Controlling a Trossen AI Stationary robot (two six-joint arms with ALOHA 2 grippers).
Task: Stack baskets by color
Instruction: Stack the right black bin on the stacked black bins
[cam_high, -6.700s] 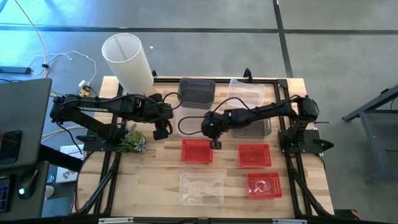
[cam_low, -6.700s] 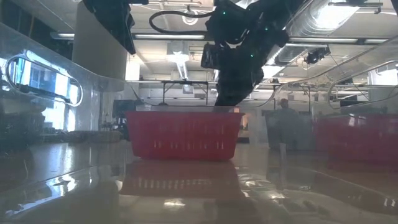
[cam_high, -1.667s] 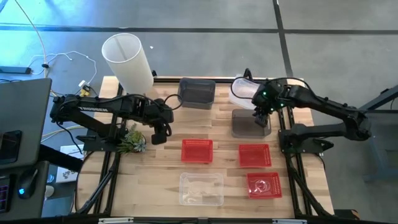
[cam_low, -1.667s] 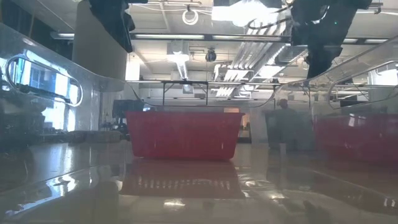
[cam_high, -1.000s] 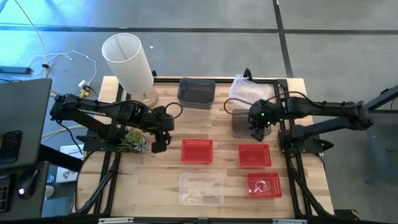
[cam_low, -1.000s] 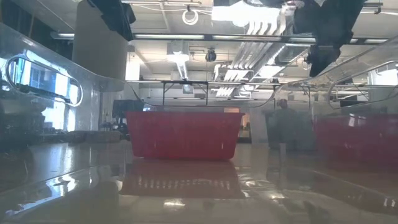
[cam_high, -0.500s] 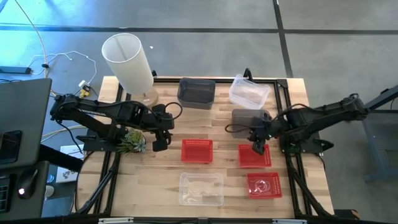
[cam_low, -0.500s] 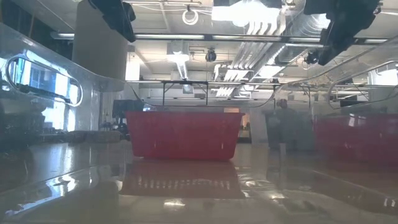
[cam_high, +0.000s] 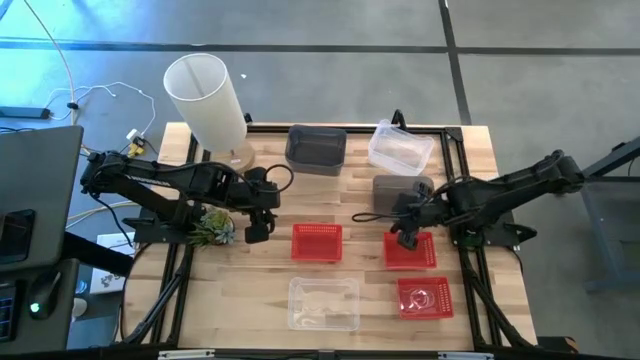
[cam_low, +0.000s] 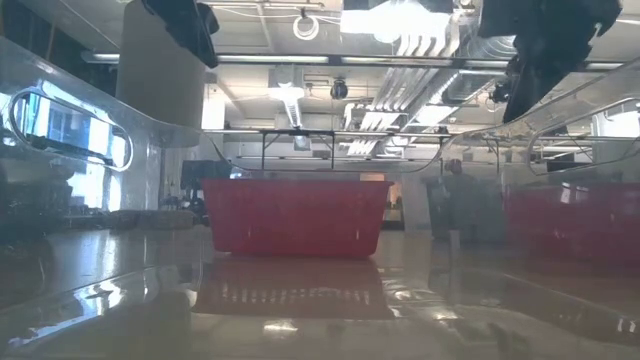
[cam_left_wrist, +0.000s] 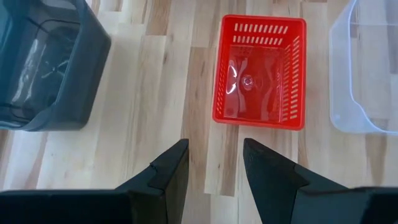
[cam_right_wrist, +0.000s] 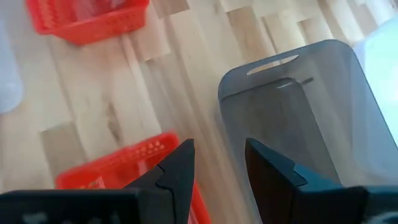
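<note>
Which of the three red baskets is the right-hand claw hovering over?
The middle-right red basket: the right gripper hangs over its far-left edge. The other two lie apart, one further left, one nearer the front edge.

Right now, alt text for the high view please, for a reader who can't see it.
Overhead, the open right gripper hovers at the far edge of a red basket beside a dark grey basket. The open left gripper waits near a green plant; more red, clear and grey baskets dot the wooden table.
</note>
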